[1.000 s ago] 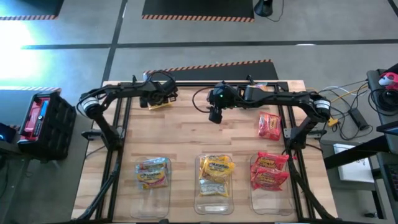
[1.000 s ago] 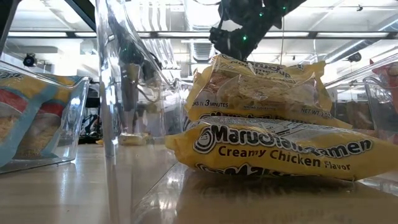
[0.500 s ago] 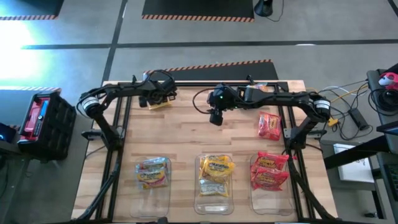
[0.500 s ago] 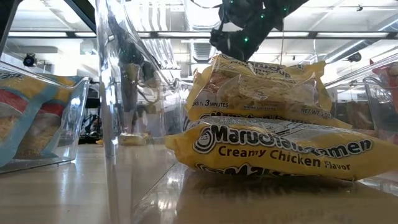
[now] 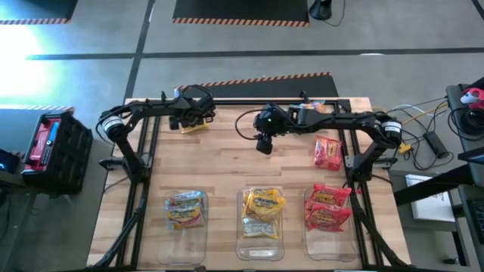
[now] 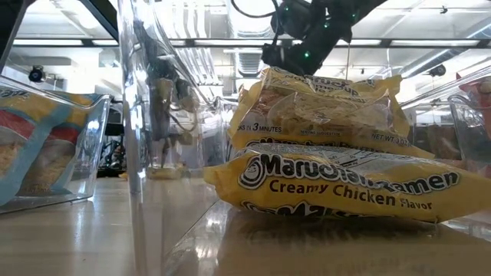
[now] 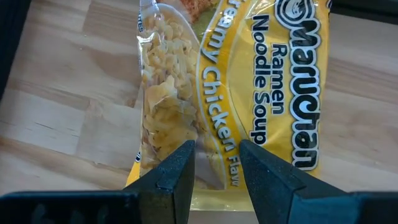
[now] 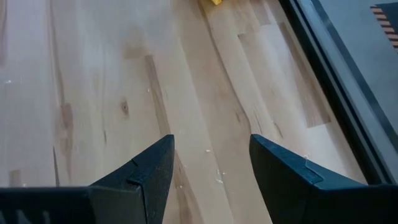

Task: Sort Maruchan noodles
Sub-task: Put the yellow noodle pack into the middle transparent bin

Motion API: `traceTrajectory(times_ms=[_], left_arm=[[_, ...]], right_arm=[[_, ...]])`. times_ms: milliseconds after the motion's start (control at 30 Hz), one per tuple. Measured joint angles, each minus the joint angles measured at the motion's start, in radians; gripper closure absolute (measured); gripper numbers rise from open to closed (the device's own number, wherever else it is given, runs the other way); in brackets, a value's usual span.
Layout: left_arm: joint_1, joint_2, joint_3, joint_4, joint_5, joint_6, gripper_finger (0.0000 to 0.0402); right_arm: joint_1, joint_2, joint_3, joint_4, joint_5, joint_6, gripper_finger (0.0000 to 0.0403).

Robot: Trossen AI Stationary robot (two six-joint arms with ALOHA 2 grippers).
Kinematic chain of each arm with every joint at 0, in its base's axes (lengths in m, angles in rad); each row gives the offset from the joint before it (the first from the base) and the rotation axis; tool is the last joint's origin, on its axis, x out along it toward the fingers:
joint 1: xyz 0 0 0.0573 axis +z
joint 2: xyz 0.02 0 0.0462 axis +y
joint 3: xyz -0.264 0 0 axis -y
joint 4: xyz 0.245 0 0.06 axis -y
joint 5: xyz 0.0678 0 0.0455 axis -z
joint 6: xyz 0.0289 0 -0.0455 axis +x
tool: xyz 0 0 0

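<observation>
A: Left gripper (image 5: 190, 121) is seen at the far edge of the worktop (image 5: 227, 170), well away from the middle bin (image 5: 262, 214) and off to that bin's left. Jaws are seen one on each side of the clear edge of a yellow packet (image 7: 249, 93). Whether the packet is pinched cannot be told.

B: Noted. Right gripper (image 5: 262, 143) is held above bare wood, beyond the middle bin and almost in line with it. Jaws stand apart; nothing is seen between them.

A: Loose red packet (image 5: 327, 153) is recorded flat on the worktop, beyond the right bin (image 5: 328, 213) and well right of the right gripper.

B: Bins are set in a row along the near edge. In the middle bin two yellow packets (image 5: 262, 202) are stacked; in the low view the lower one (image 6: 337, 184) is read as creamy chicken.

A: Red packets (image 5: 327, 208) are piled in the right bin. A pale blue packet (image 5: 184, 210) is lodged in the left bin (image 5: 186, 219), on the other side of the middle bin.
</observation>
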Motion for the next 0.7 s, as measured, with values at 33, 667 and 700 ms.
traceTrajectory(times_ms=[33, 667, 700], left_arm=[[-0.003, 0.000, 0.001, -0.001, 0.002, 0.000, 0.0286], [-0.139, 0.133, 0.254, -0.049, 0.048, 0.078, 0.0286], [-0.139, 0.146, 0.279, -0.076, 0.022, 0.079, 0.0286]], right_arm=[[0.000, 0.000, -0.004, 0.000, 0.000, 0.000, 0.0205], [0.000, 0.000, -0.020, 0.003, 0.000, -0.003, 0.0204], [0.000, 0.000, -0.020, 0.001, 0.000, -0.003, 0.0204]])
